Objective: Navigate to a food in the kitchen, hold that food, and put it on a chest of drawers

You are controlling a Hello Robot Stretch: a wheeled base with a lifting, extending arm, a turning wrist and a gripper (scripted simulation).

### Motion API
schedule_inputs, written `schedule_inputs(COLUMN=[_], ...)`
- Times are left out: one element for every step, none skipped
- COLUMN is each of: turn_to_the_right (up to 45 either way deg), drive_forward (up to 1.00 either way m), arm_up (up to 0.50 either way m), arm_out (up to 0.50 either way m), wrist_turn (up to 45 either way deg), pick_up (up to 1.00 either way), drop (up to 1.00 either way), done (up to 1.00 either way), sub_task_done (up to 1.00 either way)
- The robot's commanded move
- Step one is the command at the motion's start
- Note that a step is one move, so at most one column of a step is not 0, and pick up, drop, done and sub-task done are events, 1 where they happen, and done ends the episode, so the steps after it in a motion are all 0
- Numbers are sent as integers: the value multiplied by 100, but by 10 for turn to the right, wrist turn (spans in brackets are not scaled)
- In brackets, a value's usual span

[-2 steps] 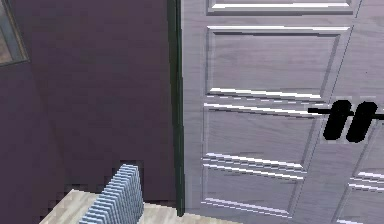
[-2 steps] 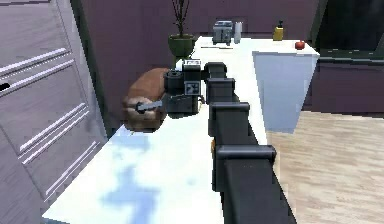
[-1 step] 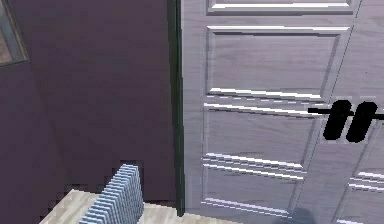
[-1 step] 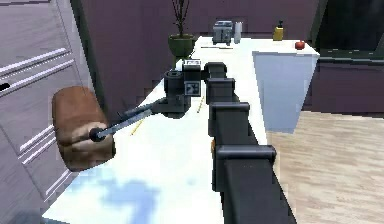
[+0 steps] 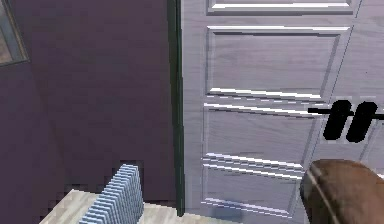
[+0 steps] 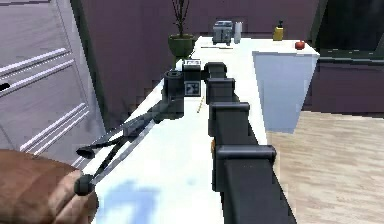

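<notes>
door [image 5: 270, 110] blocks ahead; brown lump [image 6: 40, 190], perhaps bread, by fingers [image 6: 130, 128].

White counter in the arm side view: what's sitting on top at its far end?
At the far end stand a grey toaster-like box, a yellow bottle and a red round thing. The arm covers a strip of the counter; anything under it is hidden.
</notes>
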Motion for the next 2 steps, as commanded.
schedule_inputs(turn_to_the_right=[0, 0], drive_forward=[0, 0], arm_up=[0, 0], arm_out=[0, -28], wrist_turn=[-150, 0], pick_up=[0, 0], drop=[0, 0], done=[0, 0], sub_task_done=[0, 0])
